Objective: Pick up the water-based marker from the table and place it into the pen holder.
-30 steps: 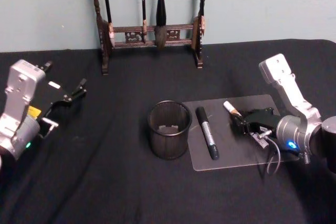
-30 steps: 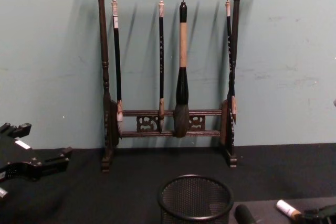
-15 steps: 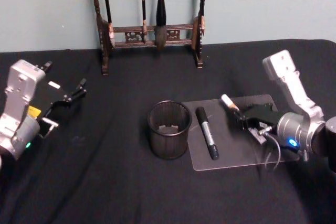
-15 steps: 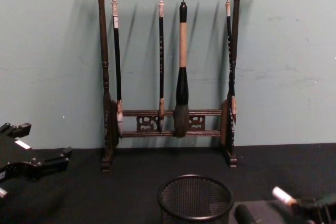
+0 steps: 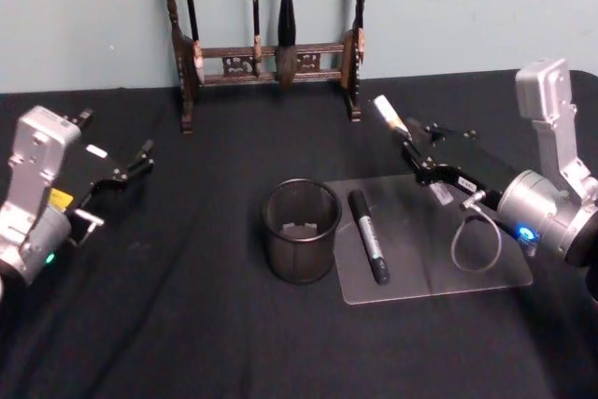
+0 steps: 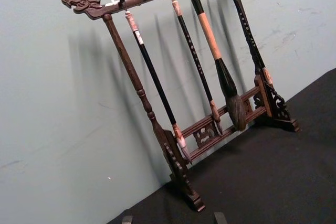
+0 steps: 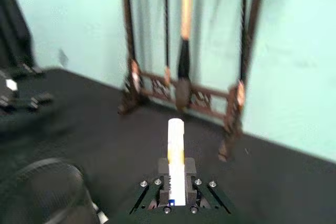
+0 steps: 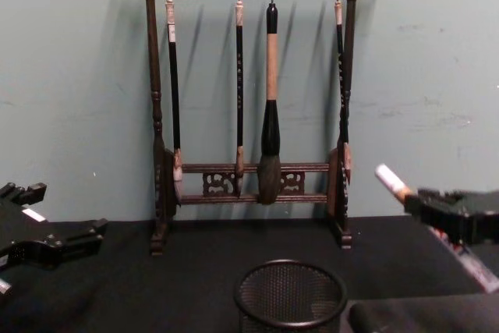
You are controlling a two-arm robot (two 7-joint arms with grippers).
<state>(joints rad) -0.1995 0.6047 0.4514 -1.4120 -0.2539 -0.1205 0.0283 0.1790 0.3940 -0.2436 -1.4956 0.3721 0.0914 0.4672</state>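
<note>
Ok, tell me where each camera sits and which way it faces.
Head: high up, looking down on the table; left end effector parked at left, right end effector holding the marker aloft.
Chest: low, facing forward at the brush rack; both end effectors at its edges.
Left wrist: faces the rack; its fingertips barely show.
Right wrist: looks along the gripped marker toward the rack.
All four share the rack.

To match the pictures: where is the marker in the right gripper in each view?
Head view: marker right of centre, in right gripper.
Chest view: marker at right edge, tilted.
Right wrist view: marker at lower centre.
Left wrist view: faces the brush rack instead.
Shared landmark: brush rack.
</note>
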